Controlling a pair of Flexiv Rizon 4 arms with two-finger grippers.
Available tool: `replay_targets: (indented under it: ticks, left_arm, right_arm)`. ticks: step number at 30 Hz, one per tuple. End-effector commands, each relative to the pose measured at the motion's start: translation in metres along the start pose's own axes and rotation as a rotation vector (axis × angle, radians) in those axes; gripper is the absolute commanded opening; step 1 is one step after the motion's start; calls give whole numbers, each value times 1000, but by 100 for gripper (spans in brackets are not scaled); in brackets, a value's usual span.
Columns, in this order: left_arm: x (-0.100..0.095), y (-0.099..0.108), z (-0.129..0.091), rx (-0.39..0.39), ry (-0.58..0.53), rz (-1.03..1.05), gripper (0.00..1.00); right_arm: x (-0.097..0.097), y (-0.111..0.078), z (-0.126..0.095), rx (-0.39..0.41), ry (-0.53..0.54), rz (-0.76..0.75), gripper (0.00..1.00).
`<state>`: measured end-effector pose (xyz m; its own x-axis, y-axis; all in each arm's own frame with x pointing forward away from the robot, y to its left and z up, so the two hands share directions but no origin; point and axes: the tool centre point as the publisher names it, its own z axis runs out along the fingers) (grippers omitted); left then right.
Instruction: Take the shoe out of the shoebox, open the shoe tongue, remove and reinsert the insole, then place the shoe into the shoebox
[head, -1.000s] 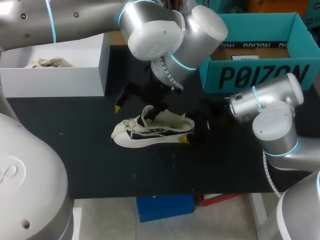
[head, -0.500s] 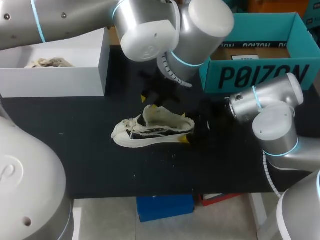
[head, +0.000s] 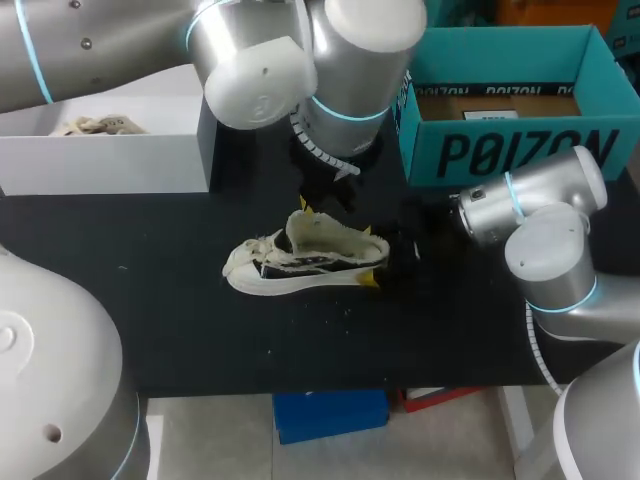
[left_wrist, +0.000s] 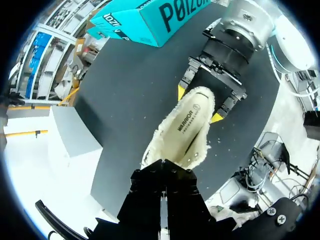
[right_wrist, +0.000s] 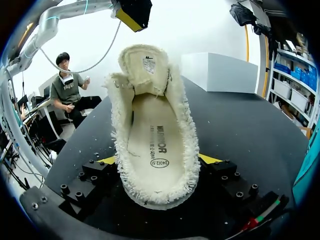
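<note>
The shoe (head: 305, 262) stands upright on its sole near the middle of the black table (head: 150, 300), in neither box. In my head view its toe points to 9 o'clock and its heel to 3 o'clock. It is a pale, frayed-edge sneaker with a dark side panel. Its tongue (right_wrist: 145, 62) is pulled up and stands clear of the opening. My wrist views show the insole (right_wrist: 152, 135), which lies flat inside.

My right gripper (right_wrist: 159, 161) comes in low from 3 o'clock and is clamped on the heel. One yellow tip presses each side of the heel, so the jaws stand only as wide as the heel. The left wrist view confirms this, with both tips tight against the heel's two sides.

My left gripper (head: 322, 205) hangs just above the shoe at its 12 o'clock, over the tongue. The left arm crosses in from 10 o'clock and hides most of it. It is closed, but I cannot tell from any view whether it touches the tongue.

The teal shoebox (head: 510, 150) sits at 2 o'clock from the shoe, well apart from it, open side up. A white box (head: 120, 160) sits at 10 o'clock with something pale and frayed (head: 95, 126) lying inside. A few light crumbs (head: 330, 312) dot the table at 5 o'clock, near the sole.
</note>
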<state>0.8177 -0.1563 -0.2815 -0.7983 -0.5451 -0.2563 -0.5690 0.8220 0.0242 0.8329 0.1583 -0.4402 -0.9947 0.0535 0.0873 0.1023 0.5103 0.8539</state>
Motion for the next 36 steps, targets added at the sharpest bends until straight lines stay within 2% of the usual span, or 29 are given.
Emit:
replay_targets:
  ticks: [1, 2, 3, 5, 7, 8, 20, 22, 26, 29, 36]
  left_arm:
    - [-8, 10, 3, 169, 154, 209, 0]
    - [-8, 10, 3, 169, 154, 209, 0]
    - [-7, 9, 8, 244, 241, 277, 0]
    - [-7, 6, 15, 275, 332, 356, 0]
    - [-5, 2, 18, 368, 448, 492, 0]
    - [-4, 0, 20, 331, 458, 489, 0]
    - [-4, 0, 20, 331, 458, 489, 0]
    - [-5, -2, 22, 289, 487, 495, 0]
    - [-9, -5, 21, 277, 541, 509, 0]
    - [-9, -8, 20, 218, 568, 526, 0]
    - [-6, -15, 13, 178, 556, 554, 0]
  right_arm:
    - [-1, -1, 2, 0, -2, 1, 0]
    - [-1, -1, 2, 0, -2, 1, 0]
    - [-1, -1, 2, 0, -2, 1, 0]
    - [-1, -1, 2, 0, -2, 1, 0]
    - [-1, -1, 2, 0, -2, 1, 0]
    - [-1, -1, 2, 0, -2, 1, 0]
    - [-1, -1, 2, 0, -2, 1, 0]
    - [-1, -1, 2, 0, -2, 1, 0]
    - [-1, -1, 2, 0, -2, 1, 0]
    - [-1, -1, 2, 0, -2, 1, 0]
    - [-1, -1, 2, 0, -2, 1, 0]
